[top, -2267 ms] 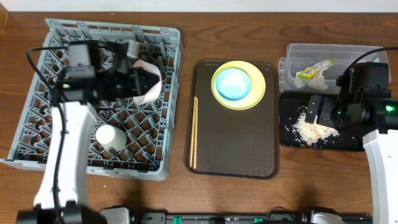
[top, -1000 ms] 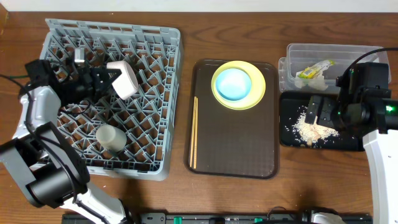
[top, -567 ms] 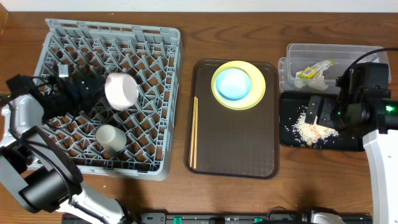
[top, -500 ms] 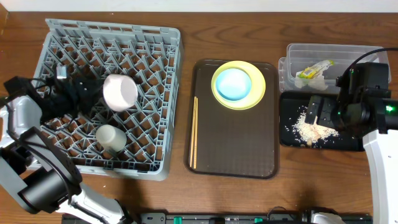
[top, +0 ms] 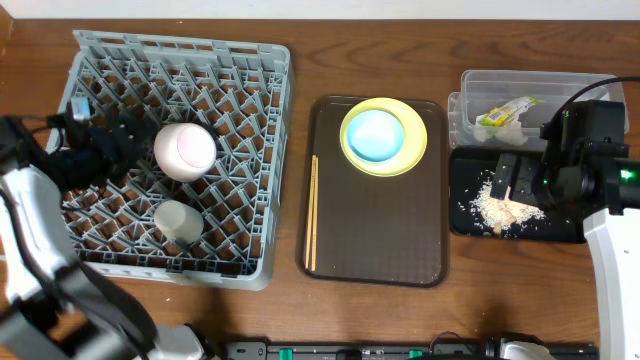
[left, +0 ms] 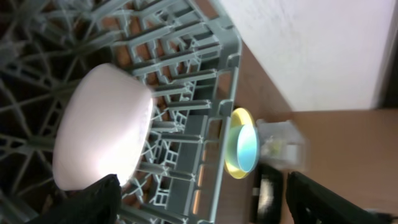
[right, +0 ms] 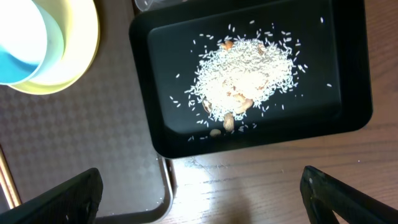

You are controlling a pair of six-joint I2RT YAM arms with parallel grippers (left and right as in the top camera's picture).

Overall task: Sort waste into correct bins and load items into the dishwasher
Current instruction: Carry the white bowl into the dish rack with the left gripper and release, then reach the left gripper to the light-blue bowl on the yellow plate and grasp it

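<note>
**DESK:** What did the overhead camera catch?

**ARM:** My left claw (top: 128, 148) had just let go. A second earlier it carried the pale pink bowl (top: 185, 150) tilted above the dish rack (top: 250, 90). Now the bowl sat upside down on the pegs, just ahead of my fingertips, and the claw had drawn back. The white cup (top: 176, 222) lay in the rack, off to one side of the claw.

**DESK:** And the left wrist camera?

**ARM:** The jaws stood wide apart with nothing between them. The bowl's rounded underside loomed beside one finger (left: 87, 199); whether they touched, I could not tell.

**DESK:** The right wrist?

**ARM:** No change there. My right claw (right: 200, 171) hung spread and empty, with the rice crumbs (right: 245, 74) heaped in the black tray (right: 348, 93) straight ahead of its fingers.

**DESK:** What did that mean for the job?

**ARM:** By my reckoning, two items were loaded. Well beyond the left claw, the yellow plate (top: 415, 130), the light blue bowl (top: 375, 135) resting in it and the chopsticks (top: 313, 212) waited on the brown tray (top: 380, 250). The wrapper (top: 505, 110) lay in the clear tub (top: 560, 85), beyond the right claw. I judged the waste sorted and the plate and bowl next.
</note>
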